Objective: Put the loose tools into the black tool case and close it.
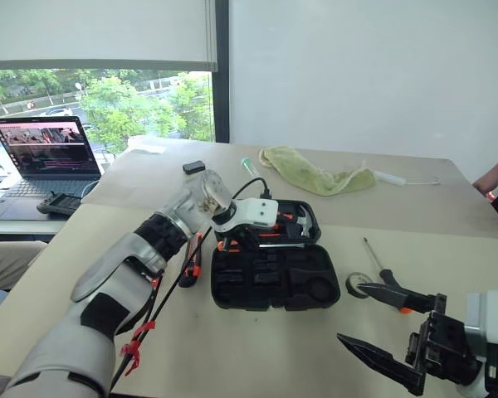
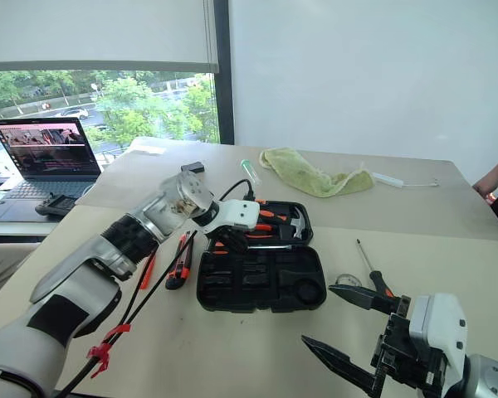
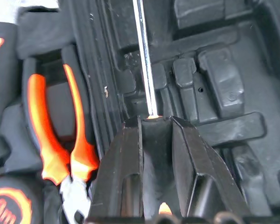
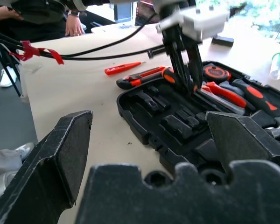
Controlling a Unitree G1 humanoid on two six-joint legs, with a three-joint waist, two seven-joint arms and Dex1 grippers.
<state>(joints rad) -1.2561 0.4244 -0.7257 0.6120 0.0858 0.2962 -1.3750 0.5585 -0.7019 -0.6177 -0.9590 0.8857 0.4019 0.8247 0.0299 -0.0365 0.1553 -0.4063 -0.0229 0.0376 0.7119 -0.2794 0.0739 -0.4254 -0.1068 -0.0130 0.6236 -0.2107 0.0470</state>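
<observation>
Left wrist view: the left gripper (image 3: 154, 135) clasps a screwdriver (image 3: 143, 56) over the open case (image 1: 266, 278) on the table (image 1: 448, 240). The right gripper (image 1: 373, 319) hangs spread, empty. Another screwdriver (image 1: 380, 267) and tape roll (image 1: 358, 284) lie right of the case; knife (image 2: 179, 259) and tester pen (image 4: 123, 68) left.

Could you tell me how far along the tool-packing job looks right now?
Early. The black tool case lies open. In hand: the left end effector holds a screwdriver over the case's slots. Left: the utility knife and tester pen beside the case, a second screwdriver and tape roll on its other side, then closing. The right end effector waits open.
</observation>
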